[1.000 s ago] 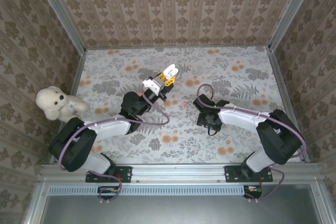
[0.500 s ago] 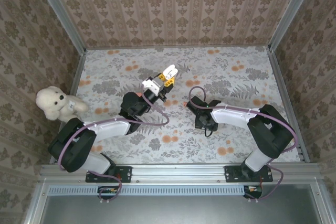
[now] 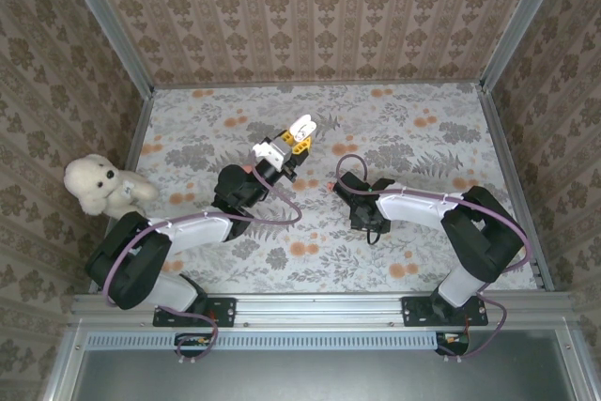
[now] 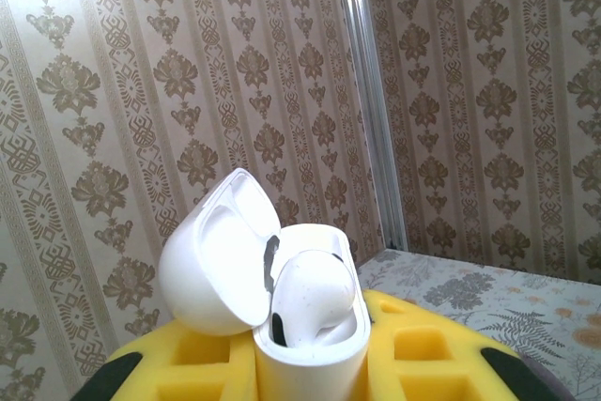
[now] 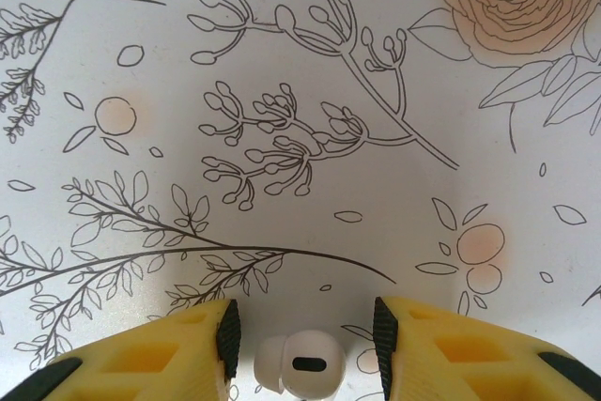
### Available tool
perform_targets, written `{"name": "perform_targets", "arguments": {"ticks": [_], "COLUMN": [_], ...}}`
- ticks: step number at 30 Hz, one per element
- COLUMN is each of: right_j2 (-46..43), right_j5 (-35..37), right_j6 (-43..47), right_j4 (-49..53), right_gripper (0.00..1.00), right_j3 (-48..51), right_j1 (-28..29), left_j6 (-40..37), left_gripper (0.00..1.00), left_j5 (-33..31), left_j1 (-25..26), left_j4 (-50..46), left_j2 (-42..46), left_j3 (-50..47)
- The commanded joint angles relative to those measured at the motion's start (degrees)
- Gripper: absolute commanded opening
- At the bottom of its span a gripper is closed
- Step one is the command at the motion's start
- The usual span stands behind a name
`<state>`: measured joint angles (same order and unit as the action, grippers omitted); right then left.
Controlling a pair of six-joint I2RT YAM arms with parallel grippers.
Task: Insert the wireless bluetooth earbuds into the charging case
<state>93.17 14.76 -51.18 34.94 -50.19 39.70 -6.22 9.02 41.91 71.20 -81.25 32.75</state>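
The left fingers (image 4: pixel 432 363) clamp the open case (image 4: pixel 315 345). The right fingers (image 5: pixel 150 354) straddle a white earbud (image 5: pixel 299 363), not touching; uneven closing could flick it away.

Arms (image 3: pixel 202 227) blk/white, purple cables (image 3: pixel 299 211); yellow pincer fingers (image 5: pixel 141 363) (blk pads (image 5: pixel 228 337)).

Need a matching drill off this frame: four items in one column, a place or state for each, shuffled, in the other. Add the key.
Column 1
1. charging case
2. earbud seen by the right wrist camera
3. earbud seen by the left wrist camera
4. teddy bear

Column 2
A. beside the left wall
B. lid open, clamped in the left gripper
C. sitting in the case
D. on the tablecloth, between the open fingers of the right gripper

Pairs: 1-B, 2-D, 3-C, 4-A
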Motion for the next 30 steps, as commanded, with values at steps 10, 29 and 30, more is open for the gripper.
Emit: {"name": "perform_targets", "arguments": {"ticks": [10,29,30], "right_j2": [-3.3,-0.1,0.0], "right_j5": [-1.1,-2.2,-2.2], "right_j6": [-0.7,-0.7,-0.7], "right_j4": [0.8,-1.1,-1.1], "right_gripper": [0.43,0.42,0.42], "right_j3": [1.8,1.8,1.8], "right_j1": [0.3,0.3,0.3], "left_j6": [-0.5,-0.5,-0.5], "left_gripper": [0.00,0.00,0.00], "left_j5": [-0.2,-0.3,-0.3], "left_j1": [-0.3,-0.3,-0.4], "left_j4": [2.7,2.7,2.6], "left_j2": [0.8,0.7,0.7], "left_j3": [0.5,0.8,0.8]}}
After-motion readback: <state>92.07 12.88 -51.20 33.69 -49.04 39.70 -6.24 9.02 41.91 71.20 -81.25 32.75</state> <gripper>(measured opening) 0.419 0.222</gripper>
